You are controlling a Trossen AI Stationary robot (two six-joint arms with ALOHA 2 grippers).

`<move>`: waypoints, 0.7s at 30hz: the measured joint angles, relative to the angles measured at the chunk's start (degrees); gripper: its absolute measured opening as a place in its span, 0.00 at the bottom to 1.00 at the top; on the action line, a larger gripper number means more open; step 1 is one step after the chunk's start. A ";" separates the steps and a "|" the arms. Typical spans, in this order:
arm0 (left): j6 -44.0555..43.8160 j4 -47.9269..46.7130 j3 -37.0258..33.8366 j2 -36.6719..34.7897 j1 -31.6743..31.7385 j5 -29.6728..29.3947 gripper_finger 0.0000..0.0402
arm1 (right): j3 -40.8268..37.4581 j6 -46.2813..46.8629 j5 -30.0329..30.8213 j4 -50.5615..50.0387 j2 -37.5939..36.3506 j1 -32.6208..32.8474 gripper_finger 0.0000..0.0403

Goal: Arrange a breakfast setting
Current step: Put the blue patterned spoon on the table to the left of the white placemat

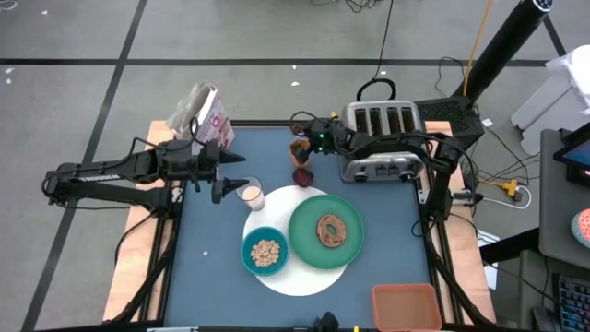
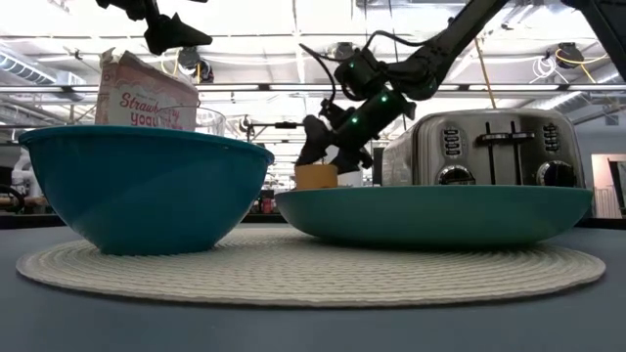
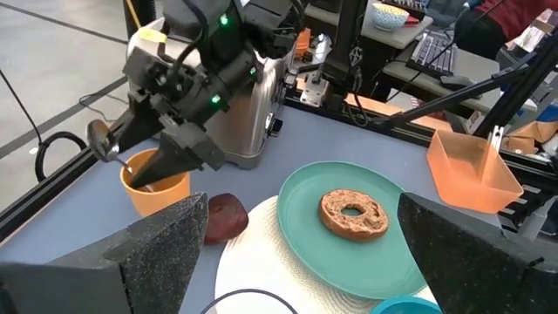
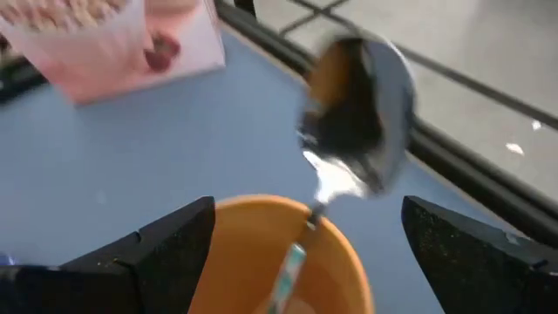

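- Currently the round white mat (image 1: 304, 275) lies on the blue table (image 1: 221, 277), carrying the large green plate (image 1: 304, 242) and, just beside it, the smaller teal bowl (image 1: 265, 251).
- Brown ring bread (image 1: 331, 231) rests flat at the centre of the plate; the bowl holds light-coloured cereal pieces.
- Milk glass (image 1: 252, 195) stands at the mat's far-left edge, upright.
- Left gripper (image 1: 229, 183) hovers high above the table, fingers spread and holding nothing.
- Right gripper (image 1: 302, 136) is positioned above the orange cup (image 1: 300, 149), which stands on the bare table beside the silver four-slot toaster (image 1: 383, 138); its fingers are parted and released.
- Silver spoon (image 4: 356, 118) stands in the orange cup with its bowl end up, leaning on the rim; the right wrist view is blurred, but the fingers appear to flank the spoon without touching it.
- Dark-red fruit (image 1: 303, 175) sits on the table between the orange cup and the mat, apart from both.
- Pink carton (image 1: 205, 113) stands at the table's far-left corner.
- Orange rectangular tray (image 1: 407, 307) sits at the near-right corner, well apart from the setting.
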 joint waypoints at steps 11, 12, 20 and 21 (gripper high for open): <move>1.13 -0.12 0.00 0.00 -0.01 0.00 0.94 | 0.04 0.00 0.98 2.47 0.43 -0.12 0.89; 1.13 -0.12 0.00 0.00 0.00 0.00 0.94 | 0.04 0.00 1.00 2.47 0.43 -0.05 0.88; 1.15 -0.14 0.00 0.00 0.01 0.00 0.94 | 0.04 0.00 0.99 1.06 0.49 1.21 0.77; 1.15 -0.14 0.00 0.00 0.01 0.00 0.94 | 0.04 0.10 1.02 0.84 0.87 1.37 0.75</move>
